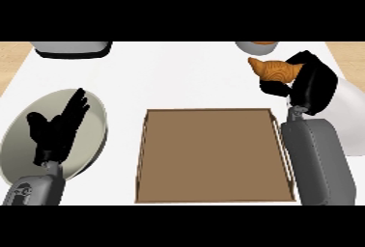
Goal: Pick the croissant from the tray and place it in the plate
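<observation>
Grey rounded forearms end in black hands with slender fingers (77, 103).

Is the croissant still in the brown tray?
Out. The right hand is curled round the croissant, holding it beyond the tray, whose brown floor shows bare.

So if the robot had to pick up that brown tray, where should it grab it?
Probably by the slotted handle of the tray on its right side, coming in from the right, where the right robot hand, now curled round the croissant, is nearest. The tray lies flat, and the handles on its left and right sides offer a hold.
</observation>
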Robot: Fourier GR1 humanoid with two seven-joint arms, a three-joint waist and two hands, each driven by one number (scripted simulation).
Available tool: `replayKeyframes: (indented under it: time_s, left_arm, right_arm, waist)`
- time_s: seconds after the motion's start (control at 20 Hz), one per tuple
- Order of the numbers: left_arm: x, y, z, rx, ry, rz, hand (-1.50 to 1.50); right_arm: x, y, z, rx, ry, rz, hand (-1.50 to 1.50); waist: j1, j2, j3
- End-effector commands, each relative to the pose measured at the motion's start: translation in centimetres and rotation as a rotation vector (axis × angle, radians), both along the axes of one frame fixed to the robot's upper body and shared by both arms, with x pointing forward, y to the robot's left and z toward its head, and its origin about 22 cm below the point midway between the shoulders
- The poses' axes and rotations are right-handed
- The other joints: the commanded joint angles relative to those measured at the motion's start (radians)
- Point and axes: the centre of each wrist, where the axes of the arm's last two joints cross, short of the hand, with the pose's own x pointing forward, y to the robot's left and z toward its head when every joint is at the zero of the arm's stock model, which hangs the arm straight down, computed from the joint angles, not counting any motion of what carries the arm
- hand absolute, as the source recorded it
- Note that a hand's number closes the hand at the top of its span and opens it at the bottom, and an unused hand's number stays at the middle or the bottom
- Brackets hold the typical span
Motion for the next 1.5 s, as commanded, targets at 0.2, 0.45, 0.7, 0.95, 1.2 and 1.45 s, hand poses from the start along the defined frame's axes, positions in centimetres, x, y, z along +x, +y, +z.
replayKeyframes:
  time_s: [0.2, 0.45, 0.7, 0.95, 1.2, 1.45]
  left_arm:
    - [0.8, 0.7, 0.1, 0.008, 0.002, -0.008, 0.00]
    - [0.0, 2.3, 1.0, -0.012, 0.004, -0.010, 0.00]
    - [0.2, -1.9, -0.6, -0.015, -0.022, -0.030, 0.00]
    - [0.9, -0.5, -0.2, 0.010, -0.021, -0.023, 0.00]
    - [1.6, -1.4, 0.2, 0.002, -0.029, -0.032, 0.00]
    - [0.3, -0.6, -0.5, -0.002, -0.013, -0.010, 0.00]
  right_arm:
    - [-0.8, -9.5, -1.9, 0.042, -0.006, -0.136, 1.50]
    - [-1.1, -15.0, -3.4, 0.030, 0.043, -0.159, 1.50]
    - [-2.2, -17.6, -6.5, 0.035, 0.268, -0.106, 1.50]
    - [-2.3, -21.2, -5.1, 0.279, 0.265, -0.048, -1.50]
    - [-1.8, -21.0, -5.6, 0.180, 0.166, 0.037, -1.50]
    - [-2.5, -20.4, -4.8, 0.166, -0.131, 0.189, -1.50]
  waist:
    - [0.002, 0.003, 0.000]
    - [0.011, 0.004, 0.001]
    - [0.017, 0.009, 0.002]
    - [0.015, 0.007, 0.001]
    - [0.014, 0.006, 0.001]
    - [0.000, -0.002, 0.001]
